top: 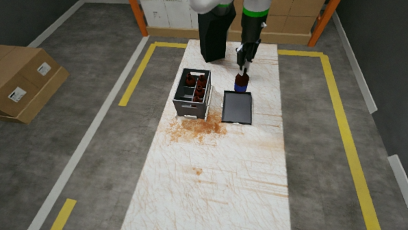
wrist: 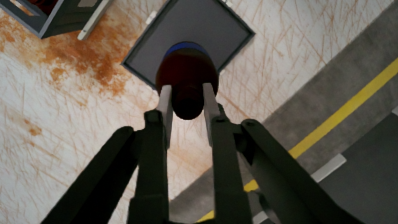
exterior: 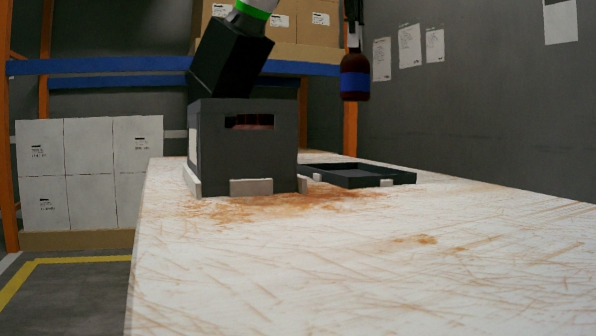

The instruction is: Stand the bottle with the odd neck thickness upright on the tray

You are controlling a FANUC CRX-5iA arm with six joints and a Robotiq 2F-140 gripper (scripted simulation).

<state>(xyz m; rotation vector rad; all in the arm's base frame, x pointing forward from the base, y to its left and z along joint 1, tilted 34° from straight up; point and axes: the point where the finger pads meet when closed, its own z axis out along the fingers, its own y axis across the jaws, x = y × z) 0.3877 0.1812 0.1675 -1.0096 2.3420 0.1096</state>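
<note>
My gripper (top: 244, 70) is shut on the neck of a brown bottle with a blue band (top: 241, 83). The bottle hangs upright, high in the air, above the far end of the dark tray (top: 237, 107). In the side view the bottle (exterior: 355, 75) is well above the tray (exterior: 357, 174). In the wrist view my fingers clamp the bottle's top (wrist: 187, 82) with the tray (wrist: 190, 37) below it. The grey crate (top: 192, 93) stands left of the tray with several brown bottles (top: 196, 87) upright in it.
The crate (exterior: 242, 145) and tray lie side by side on the scratched white table, with a rust stain (top: 196, 128) in front of them. The arm's black base (top: 215, 31) stands behind the crate. Cardboard boxes (top: 25, 82) lie on the floor at the left.
</note>
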